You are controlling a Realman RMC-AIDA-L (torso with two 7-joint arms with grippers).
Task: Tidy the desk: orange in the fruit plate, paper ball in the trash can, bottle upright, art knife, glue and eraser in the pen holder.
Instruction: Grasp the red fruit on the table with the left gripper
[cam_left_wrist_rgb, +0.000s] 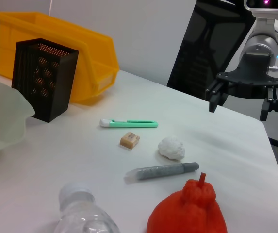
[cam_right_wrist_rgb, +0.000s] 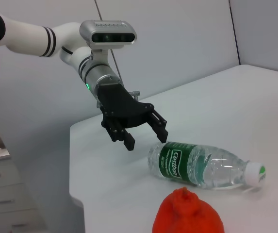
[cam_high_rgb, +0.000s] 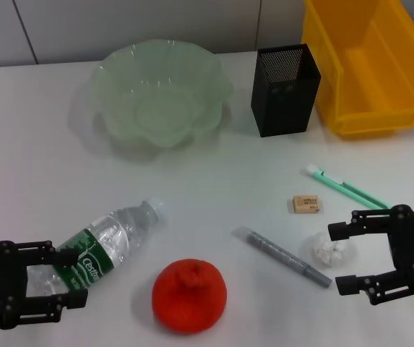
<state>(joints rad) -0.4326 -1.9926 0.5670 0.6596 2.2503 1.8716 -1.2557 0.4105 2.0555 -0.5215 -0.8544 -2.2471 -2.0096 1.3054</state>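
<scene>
Bottle (cam_high_rgb: 105, 248) lies on its side on the smooth white worktop (cam_high_rgb: 214, 166), clear ribbed plastic, green label, white cap at the end nearer the fruit plate (cam_high_rgb: 162, 92), a translucent pale-green bowl with a scalloped wavy rim. Left gripper (cam_high_rgb: 68, 277) is at the bottle's base end, black fingers spread either side of it, not clamped. Orange (cam_high_rgb: 190, 295) sits just beside the bottle near the front edge, round with a bumpy skin and a short stem nub. Art knife (cam_high_rgb: 284, 256), slim grey speckled barrel, lies diagonally between the orange and the paper ball (cam_high_rgb: 332, 250), a small crumpled white wad. Right gripper (cam_high_rgb: 346, 257) hangs with its jaws apart around the ball's far side, holding nothing. Eraser (cam_high_rgb: 307, 204), a small tan block, sits near the mint-green glue stick with white tip. Pen holder (cam_high_rgb: 285, 90), a square black perforated-mesh box, stands upright beside the yellow plastic bin (cam_high_rgb: 369, 65).
</scene>
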